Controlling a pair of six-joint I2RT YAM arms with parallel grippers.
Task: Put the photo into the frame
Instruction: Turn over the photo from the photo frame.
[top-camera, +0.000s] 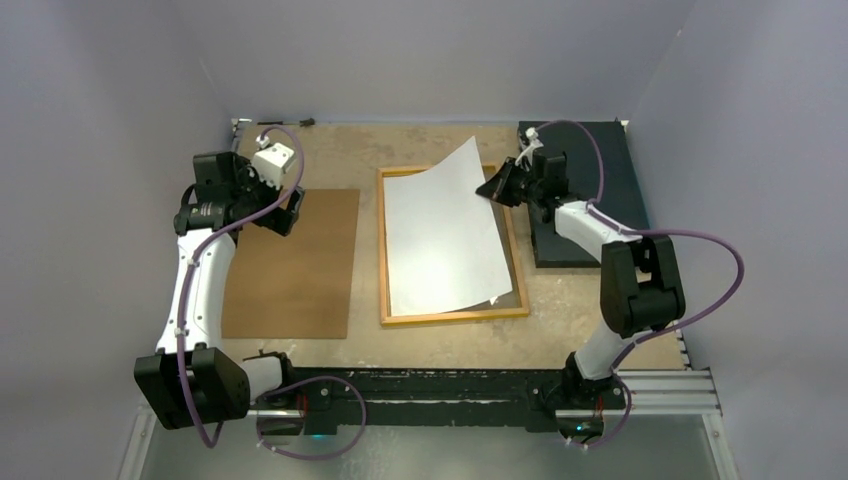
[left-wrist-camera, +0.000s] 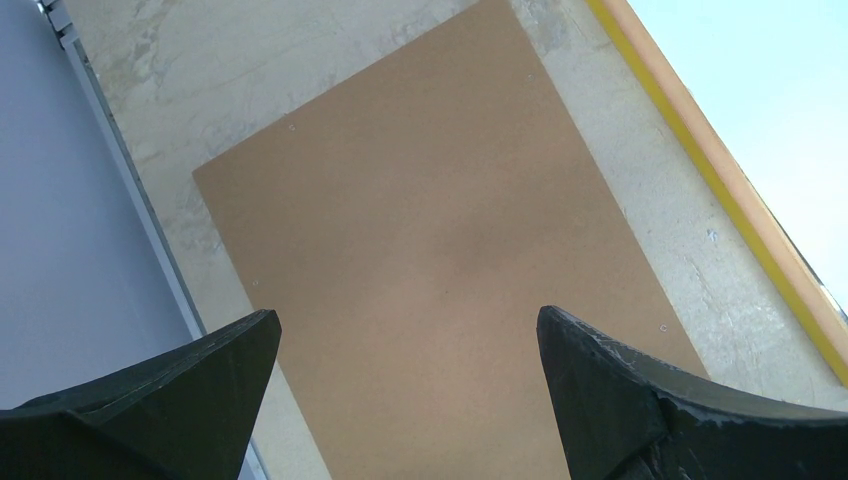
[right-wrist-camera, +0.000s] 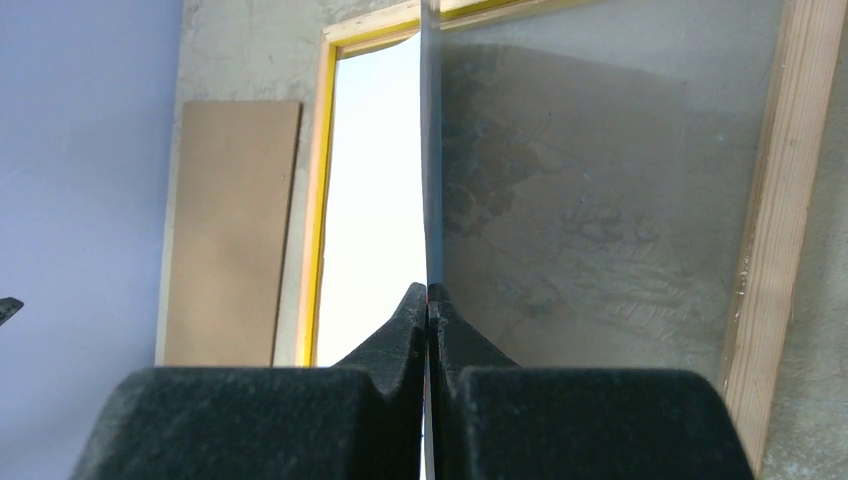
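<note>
Photo (top-camera: 440, 240) white back up, mostly inside the frame (top-camera: 450, 317), near edge just inside the near rail, left edge just inside the left rail. Right edge, toward the far corner, raised off the pane and pinched between the right fingers (right-wrist-camera: 395, 340), shut tight on the sheet with no gap showing. Seen from the right wrist as a thin paper edge running straight up out of the closed tips, pale sheet to one side, clear pane over mottled counter (top-camera: 360, 150) to the other. Right side of the sheet bowed upward, with a shadow under its near right corner.

Left fingers (left-wrist-camera: 190, 385) spread wide apart, holding nothing, hanging above the far end of the brown board (top-camera: 295, 265). Black, wedge-shaped and rough-surfaced in the wrist view, with plain board filling the space between.

Board flat on the counter, left of the frame, parted from it by a strip of bare surface; matte, fibrous brown, square corners. Frame rectangular, thin rails of light wood with a bright yellow inner lip. Counter pale, scuffed and blotchy. Dark mat (top-camera: 620, 160) along the far right side, partly under the right arm, just beside the frame's right rail. Open counter beyond the frame's far rail and along the near side in front of the arm bases; lilac walls close on left, right and back
</note>
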